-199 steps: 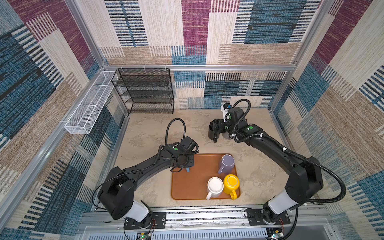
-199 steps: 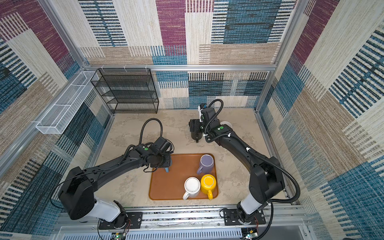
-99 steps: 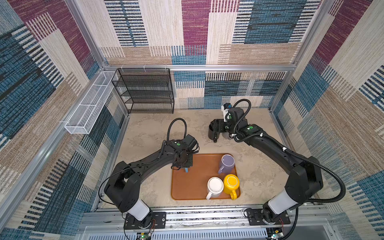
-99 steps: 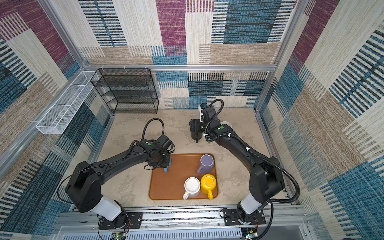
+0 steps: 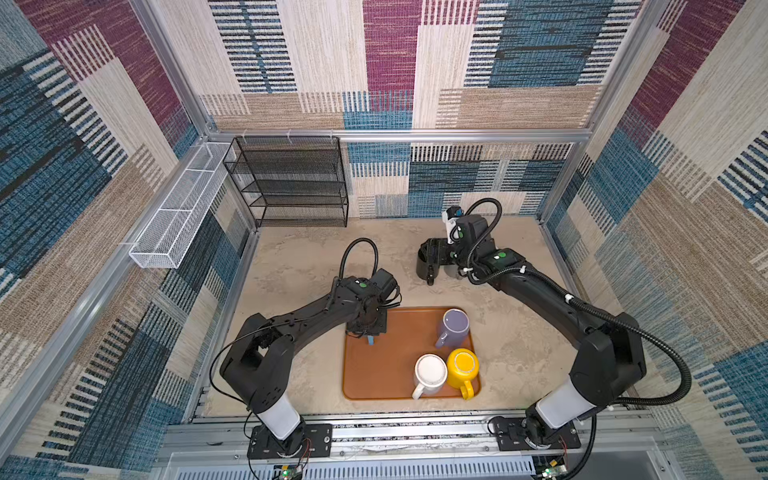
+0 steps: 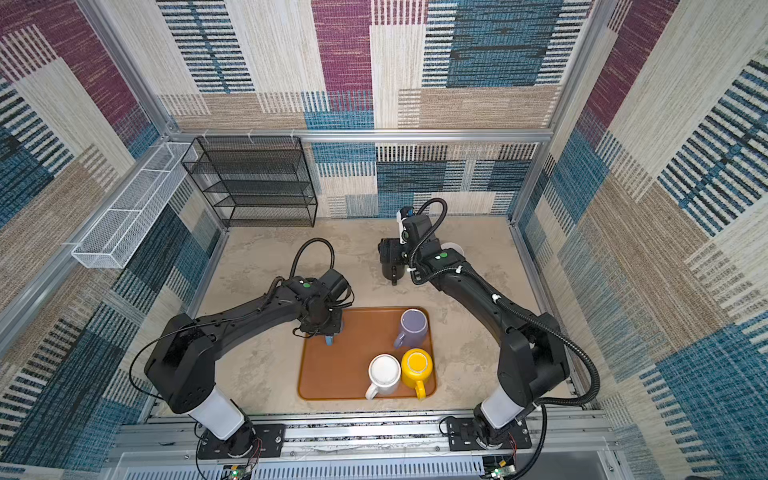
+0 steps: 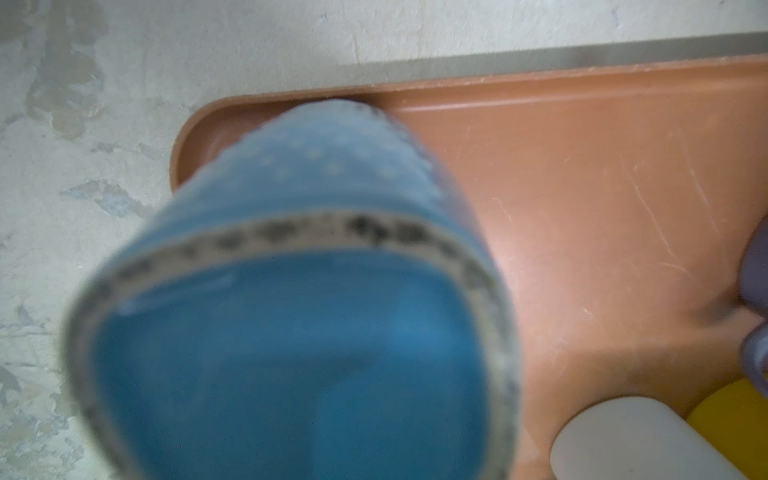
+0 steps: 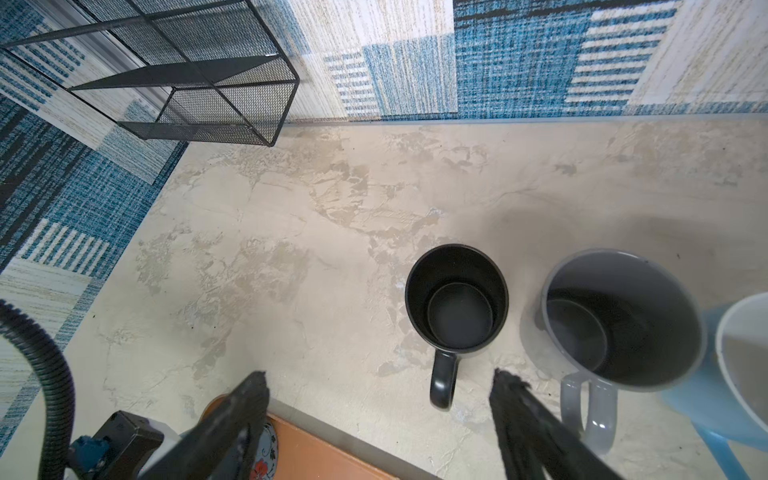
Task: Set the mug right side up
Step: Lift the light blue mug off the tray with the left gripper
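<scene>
While left end effector [image 5: 368, 331] hung straight over blue mug [image 7: 291, 316] at far-left corner of brown tray [image 5: 374, 374], grasp step looked in hand. Mug filled left wrist view, blurred; fingers hidden, so clamped on it or not: could not tell. Which end faced up: could not tell either. Right end effector [image 8: 380, 376] idle, jaws apart, over counter [image 8: 291, 249] near upright black mug [image 8: 457, 307] and grey mug [image 8: 623, 316]. Next move, by judgement: firm hold, lift clear of tray, half-turn of wrist, set down on base, away from lilac mug [image 5: 453, 328].
</scene>
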Action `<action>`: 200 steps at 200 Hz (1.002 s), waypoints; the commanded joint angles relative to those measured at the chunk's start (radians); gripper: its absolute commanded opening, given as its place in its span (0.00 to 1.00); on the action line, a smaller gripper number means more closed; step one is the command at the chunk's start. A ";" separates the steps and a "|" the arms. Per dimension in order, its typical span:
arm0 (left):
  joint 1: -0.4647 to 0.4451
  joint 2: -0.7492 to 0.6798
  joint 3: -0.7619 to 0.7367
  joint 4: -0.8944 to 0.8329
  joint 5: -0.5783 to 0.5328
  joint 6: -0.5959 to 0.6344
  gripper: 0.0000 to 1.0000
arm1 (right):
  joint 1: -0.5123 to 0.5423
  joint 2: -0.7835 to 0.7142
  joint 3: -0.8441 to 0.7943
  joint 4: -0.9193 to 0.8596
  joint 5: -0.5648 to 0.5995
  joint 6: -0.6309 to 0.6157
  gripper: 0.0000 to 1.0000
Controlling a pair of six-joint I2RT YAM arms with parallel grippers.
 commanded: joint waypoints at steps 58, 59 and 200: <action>0.003 0.024 0.025 -0.011 0.016 0.039 0.21 | 0.000 0.001 -0.002 0.018 -0.030 0.017 0.86; 0.002 0.024 0.025 -0.012 0.016 0.040 0.21 | 0.000 0.001 -0.003 0.018 -0.030 0.017 0.86; 0.009 0.027 0.073 -0.013 0.040 0.089 0.00 | -0.002 -0.070 -0.116 0.102 -0.093 0.079 0.89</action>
